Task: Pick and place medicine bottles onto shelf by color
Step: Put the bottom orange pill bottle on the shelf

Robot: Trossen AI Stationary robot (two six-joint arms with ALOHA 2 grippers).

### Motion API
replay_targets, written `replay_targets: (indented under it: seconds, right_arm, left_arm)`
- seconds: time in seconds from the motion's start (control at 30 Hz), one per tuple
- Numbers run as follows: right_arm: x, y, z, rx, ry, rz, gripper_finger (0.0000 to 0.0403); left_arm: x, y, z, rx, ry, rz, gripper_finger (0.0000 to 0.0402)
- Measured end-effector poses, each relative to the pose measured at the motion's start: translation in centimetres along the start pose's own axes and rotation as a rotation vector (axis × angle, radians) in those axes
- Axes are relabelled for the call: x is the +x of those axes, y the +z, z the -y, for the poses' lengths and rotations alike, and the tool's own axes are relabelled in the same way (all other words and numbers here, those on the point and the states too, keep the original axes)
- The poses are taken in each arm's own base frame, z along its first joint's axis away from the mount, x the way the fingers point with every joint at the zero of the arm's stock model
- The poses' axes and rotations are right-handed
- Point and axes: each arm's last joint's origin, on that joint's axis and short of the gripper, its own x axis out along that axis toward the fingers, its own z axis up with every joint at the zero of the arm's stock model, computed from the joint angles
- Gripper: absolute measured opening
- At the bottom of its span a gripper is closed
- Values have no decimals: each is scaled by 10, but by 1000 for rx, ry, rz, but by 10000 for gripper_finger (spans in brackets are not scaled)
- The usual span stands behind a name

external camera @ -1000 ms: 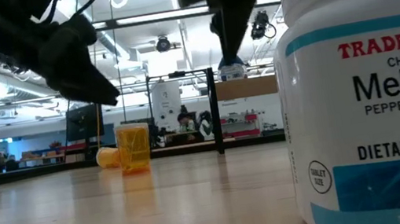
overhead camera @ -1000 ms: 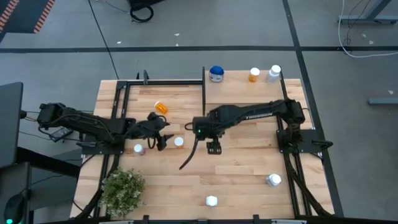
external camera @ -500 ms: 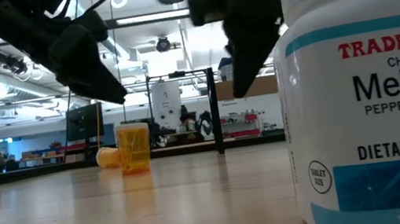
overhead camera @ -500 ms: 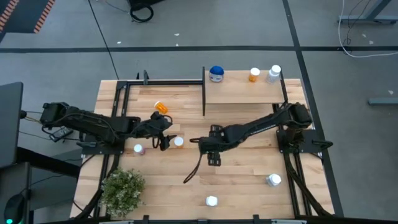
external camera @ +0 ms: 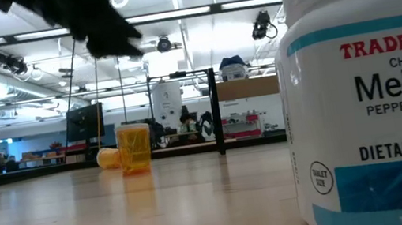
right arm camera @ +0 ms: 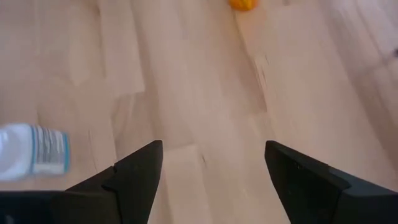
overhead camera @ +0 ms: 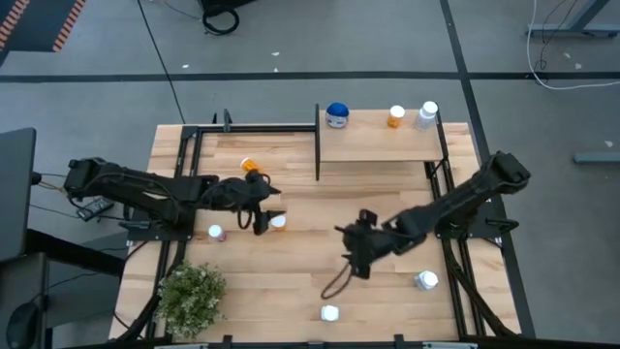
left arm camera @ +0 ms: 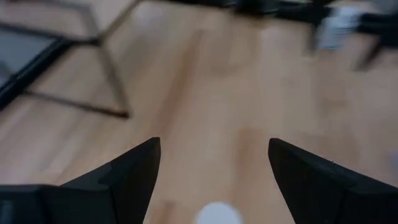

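My left gripper (overhead camera: 265, 209) is open, just above and beside an upright orange bottle with a white cap (overhead camera: 278, 222); the cap shows between its fingers in the left wrist view (left arm camera: 214, 213). My right gripper (overhead camera: 356, 258) is open and empty above bare tabletop right of centre; its wrist view shows a white bottle (right arm camera: 31, 155) off to one side. Another orange bottle (overhead camera: 251, 167) lies on its side. A pinkish bottle (overhead camera: 215, 233) and two white bottles (overhead camera: 426, 281) (overhead camera: 329, 313) stand on the table. The shelf (overhead camera: 378, 147) carries a blue (overhead camera: 337, 115), an orange (overhead camera: 396, 117) and a white bottle (overhead camera: 427, 115).
A green potted plant (overhead camera: 191, 296) stands at the near left corner. A black upright (overhead camera: 317, 145) bounds the shelf's left side, and black frame rails run along the table's left and right sides. A white bottle (external camera: 367, 103) fills the low view's right.
My right gripper has swung from the table's middle toward the near right, out of the low view, staying open and empty. My left gripper has moved a little toward the right, over the upright orange bottle. No bottle has moved.
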Motion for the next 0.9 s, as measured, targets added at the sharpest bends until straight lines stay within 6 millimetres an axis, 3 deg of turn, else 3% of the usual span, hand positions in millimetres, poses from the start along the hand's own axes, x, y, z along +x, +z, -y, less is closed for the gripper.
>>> replay_targets:
  seconds: [0.1,0.2,0.3,0.37,0.6,0.9]
  right_arm:
    - [-7,-11,-11,-28,-78,44,290]
    - [-12,-16,-18,-10,-153,147,289]
    - [-18,-18,-24,25,-224,264,289]
    - [-18,-21,-27,41,-278,324,289]
    - [6,-42,-36,54,-383,371,290]
    - [27,-54,-44,73,-413,370,289]
  left_arm:
    - [-3,10,20,77,-92,-11,307]
    - [-2,17,32,131,-47,-143,307]
    - [5,17,24,105,150,-354,307]
    - [15,22,19,38,194,-400,307]
    - [56,7,-1,-82,90,-641,307]
    - [66,-2,-15,-93,59,-743,307]
